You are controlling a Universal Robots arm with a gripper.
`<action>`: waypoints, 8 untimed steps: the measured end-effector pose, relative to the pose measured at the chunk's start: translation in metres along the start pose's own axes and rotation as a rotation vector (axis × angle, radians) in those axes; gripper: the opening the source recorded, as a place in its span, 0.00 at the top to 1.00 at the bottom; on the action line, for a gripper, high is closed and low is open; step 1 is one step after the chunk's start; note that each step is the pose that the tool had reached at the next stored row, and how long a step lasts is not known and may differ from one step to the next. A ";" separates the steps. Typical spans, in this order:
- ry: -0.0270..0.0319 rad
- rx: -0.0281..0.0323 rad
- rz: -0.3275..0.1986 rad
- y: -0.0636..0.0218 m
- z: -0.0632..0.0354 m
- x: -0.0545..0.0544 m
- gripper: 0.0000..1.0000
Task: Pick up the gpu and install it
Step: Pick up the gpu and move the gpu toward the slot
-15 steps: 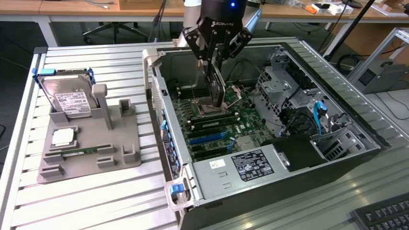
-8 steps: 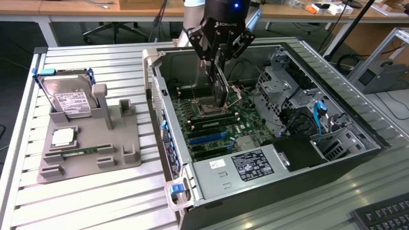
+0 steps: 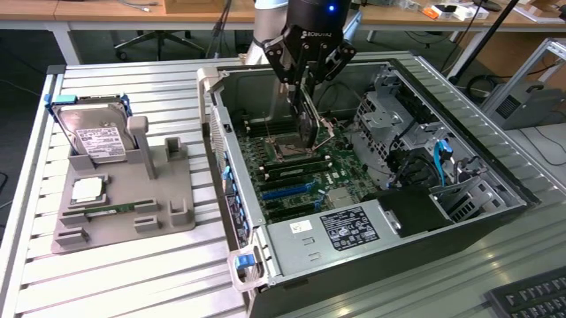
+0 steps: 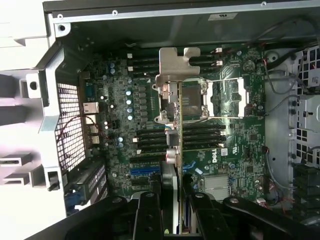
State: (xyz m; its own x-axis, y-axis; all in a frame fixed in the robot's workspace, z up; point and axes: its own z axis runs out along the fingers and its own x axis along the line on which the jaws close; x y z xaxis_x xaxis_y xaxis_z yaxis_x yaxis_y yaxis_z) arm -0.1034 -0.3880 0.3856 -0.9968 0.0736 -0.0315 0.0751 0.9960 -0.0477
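Aluminium-slat worktop [image 3: 124, 278] carrying an open tower case [image 3: 398, 262], laid on its side, motherboard [image 4: 117, 107] facing up. Beside the case, toward the exterior view's left, a grey parts fixture [image 3: 172, 199] with a silver hard drive [image 3: 99, 140] standing in it.

Inside the case opening, above the board, the gripper [image 3: 308, 79]. Jaws closed on the gpu [image 4: 178, 132], card held on edge between them, silver bracket [image 4: 176, 67] at the end away from the grip. Card hanging over the CPU socket [image 4: 222, 97] and the memory slots. Apparently clear of the board, not seated. Blue expansion slot [image 4: 145, 171] lying off to one side of the card's line.

Risks, judged:
- Connector edge not lined up with a slot. Pressing down from here would land on the socket or the memory latches and could damage them.
- Grip set away from the bracket end, so the card may pivot in the jaws under insertion load.
- Bracket may catch the case's rear wall if its tab misses the gap, leaving the card cocked and half-seated.
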 end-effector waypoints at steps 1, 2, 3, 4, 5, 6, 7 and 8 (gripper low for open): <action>0.0000 0.0002 0.000 0.0000 0.0001 0.000 0.73; 0.0000 0.0004 0.000 0.0001 0.0002 -0.001 0.73; 0.0000 0.0007 0.000 0.0002 0.0004 -0.002 0.73; -0.0001 0.0009 0.000 0.0002 0.0005 -0.002 0.73; -0.0001 0.0013 0.000 0.0003 0.0006 -0.003 0.73; -0.0001 0.0014 0.000 0.0003 0.0008 -0.004 0.73; -0.0001 0.0016 0.000 0.0004 0.0008 -0.004 0.73; -0.0001 0.0019 0.000 0.0005 0.0010 -0.005 0.73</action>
State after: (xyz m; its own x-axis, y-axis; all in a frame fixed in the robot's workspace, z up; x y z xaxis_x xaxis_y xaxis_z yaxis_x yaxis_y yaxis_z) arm -0.0979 -0.3880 0.3848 -0.9968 0.0736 -0.0316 0.0751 0.9959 -0.0496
